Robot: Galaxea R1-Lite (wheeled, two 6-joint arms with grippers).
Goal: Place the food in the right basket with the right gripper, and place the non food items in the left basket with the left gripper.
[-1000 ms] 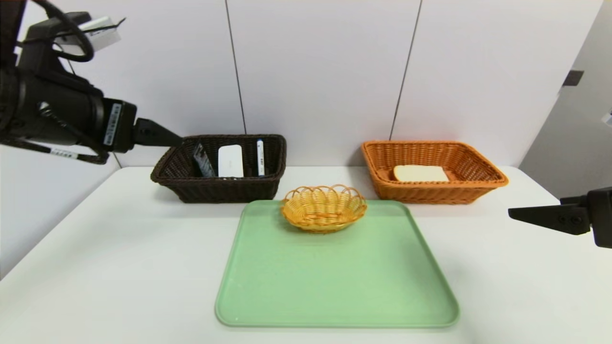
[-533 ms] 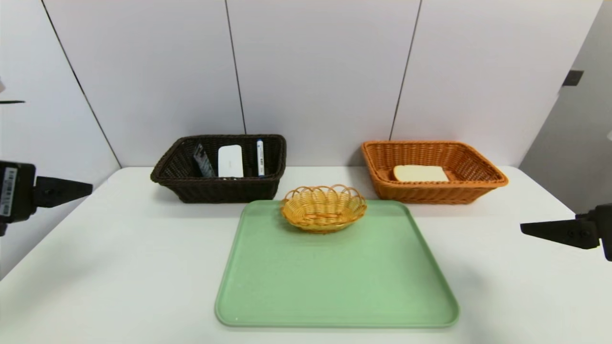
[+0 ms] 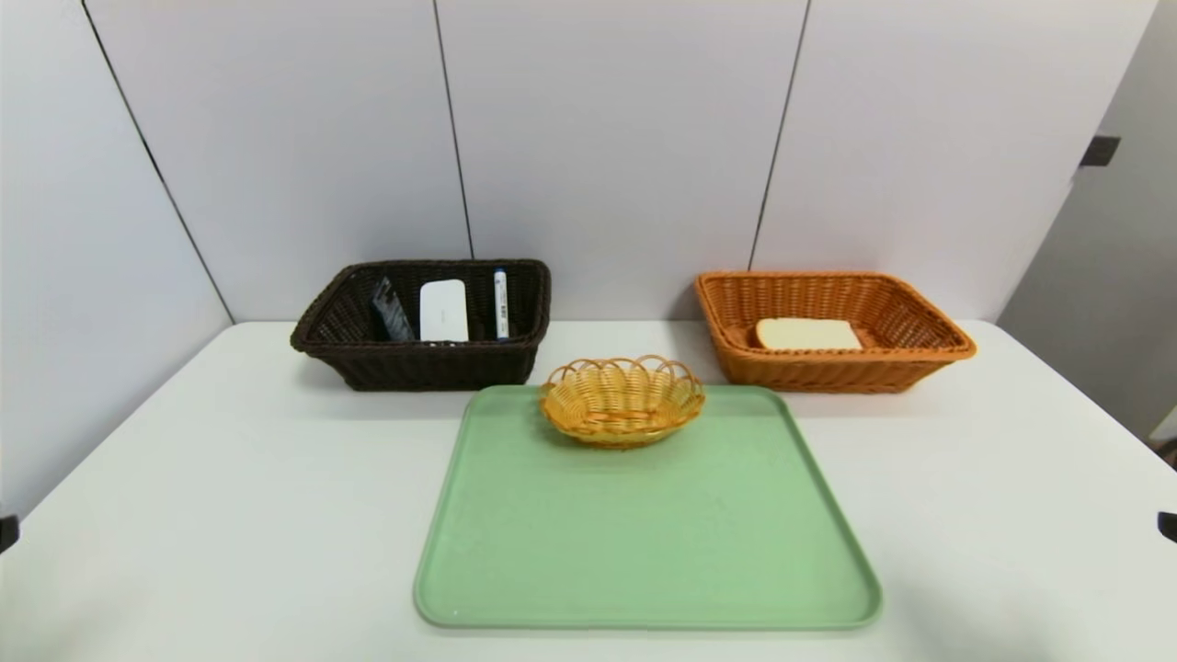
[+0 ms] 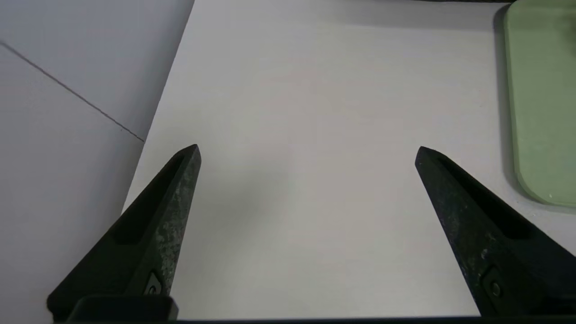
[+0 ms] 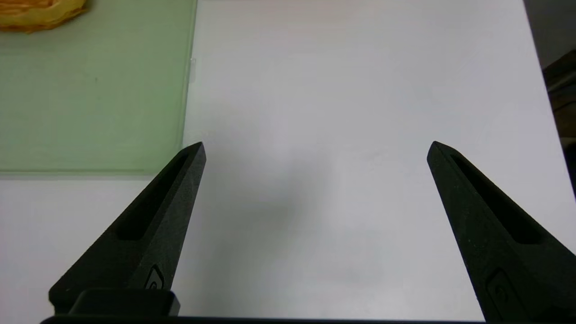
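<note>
While both grippers' pointed matte jaws gape wide and empty, smooth bread (image 3: 807,334) lies in the woven orange basket (image 3: 919,354).

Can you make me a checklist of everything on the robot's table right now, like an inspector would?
Surface: white table, green tray in the middle.
Job's things: bread in the orange basket; packet, white case and marker in the dark basket.
Clutter: small yellow basket on the tray's far edge, nothing in it.
Grippers: left pincer open over bare table beside the tray; right pincer open over bare table on the tray's other side. Neither holds anything.
Cables: nothing seen.
Surroundings: pale wall panels behind the baskets.
</note>
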